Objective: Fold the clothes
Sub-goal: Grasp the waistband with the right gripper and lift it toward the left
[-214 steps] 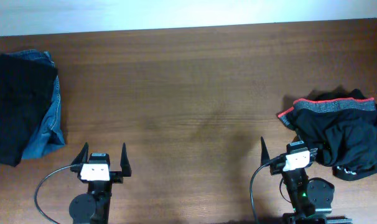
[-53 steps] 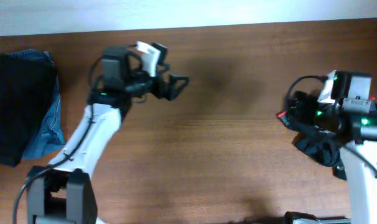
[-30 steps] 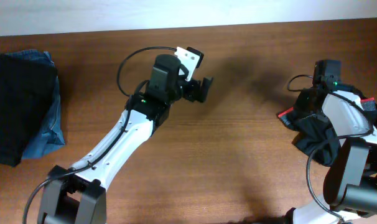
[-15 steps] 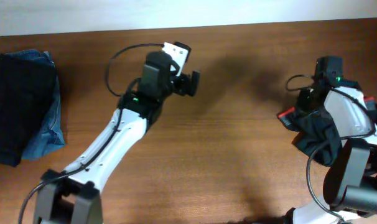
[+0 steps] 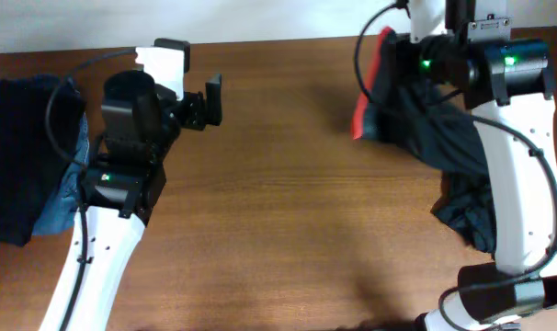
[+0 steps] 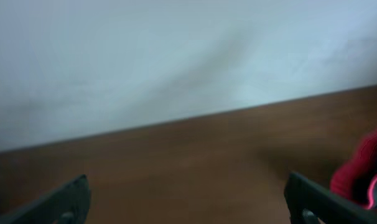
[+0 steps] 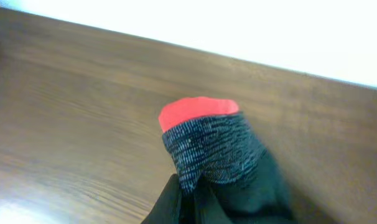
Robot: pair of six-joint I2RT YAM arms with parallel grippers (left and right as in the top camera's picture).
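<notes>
My right gripper (image 7: 187, 184) is shut on the clothes' black trousers (image 5: 426, 110), pinching the heathered grey waistband (image 7: 213, 152) just below its red edge (image 7: 198, 113). In the overhead view the right arm is raised at the back right. The trousers hang from it, red edge (image 5: 364, 97) to the left, and the legs trail down to the table (image 5: 467, 221). My left gripper (image 5: 203, 105) is open and empty, raised over the table's back left. In the left wrist view its fingertips (image 6: 70, 199) stand wide apart, and the red edge (image 6: 363, 174) shows at the far right.
A folded pile lies at the table's left edge: a black garment (image 5: 21, 165) on blue denim (image 5: 72, 184). The brown wooden table (image 5: 278, 230) ends at a white wall along the back.
The right gripper closed on the waistband and lifted it off the table, up and to the left. The left arm swung back to the left and stayed open.
</notes>
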